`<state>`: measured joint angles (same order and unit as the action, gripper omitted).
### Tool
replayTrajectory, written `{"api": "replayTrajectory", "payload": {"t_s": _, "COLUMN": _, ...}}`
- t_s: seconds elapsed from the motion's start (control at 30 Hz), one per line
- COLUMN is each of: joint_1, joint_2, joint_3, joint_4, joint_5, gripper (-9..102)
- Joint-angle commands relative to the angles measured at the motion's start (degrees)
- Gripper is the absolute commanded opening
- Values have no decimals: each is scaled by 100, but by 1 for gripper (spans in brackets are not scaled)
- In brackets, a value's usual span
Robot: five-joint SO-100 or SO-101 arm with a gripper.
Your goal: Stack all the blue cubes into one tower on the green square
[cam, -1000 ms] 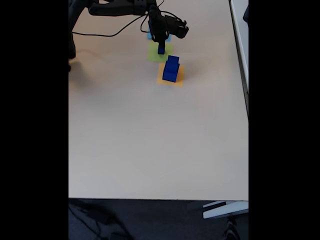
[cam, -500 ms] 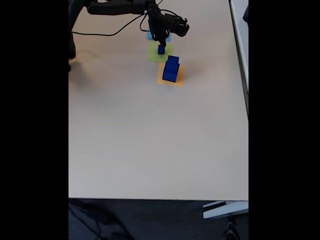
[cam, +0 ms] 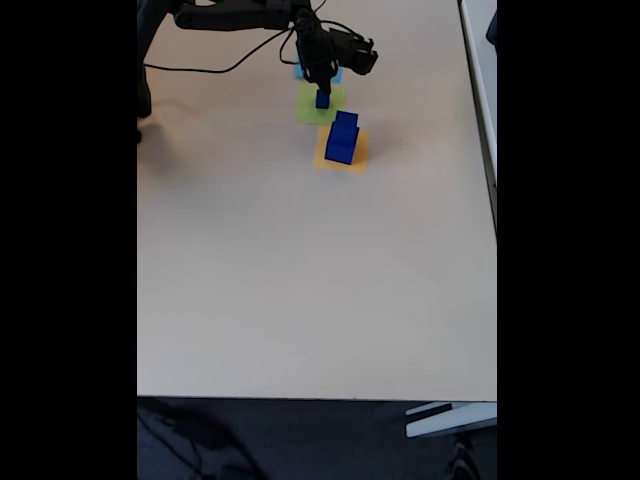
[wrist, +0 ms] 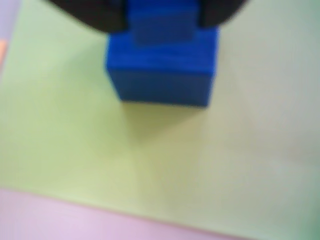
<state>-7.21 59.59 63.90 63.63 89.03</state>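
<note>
On the green square at about 12 o'clock of the surface, the tool looks clamped on the small blue cube, presumably parking it so the other two cubes, stacked on the orange square, can be re-piled.

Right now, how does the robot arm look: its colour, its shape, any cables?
In the fixed view the arm is black throughout, built of slim jointed segments, and ends in a narrow two-finger gripper. A thin black cable runs from it across the table. In the wrist view the fingers appear as dark, rounded, blurred shapes. No markings can be made out.
</note>
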Motion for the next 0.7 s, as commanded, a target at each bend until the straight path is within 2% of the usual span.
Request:
{"api": "replayTrajectory", "payload": {"t_s": 0.0, "joint_1": 0, "joint_2": 527, "joint_3": -26, "joint_4": -88, "joint_5": 70, "gripper": 1}}
{"api": "replayTrajectory", "payload": {"t_s": 0.67, "joint_1": -44, "joint_2": 527, "joint_3": 105, "joint_4": -185, "joint_5": 123, "gripper": 1}}
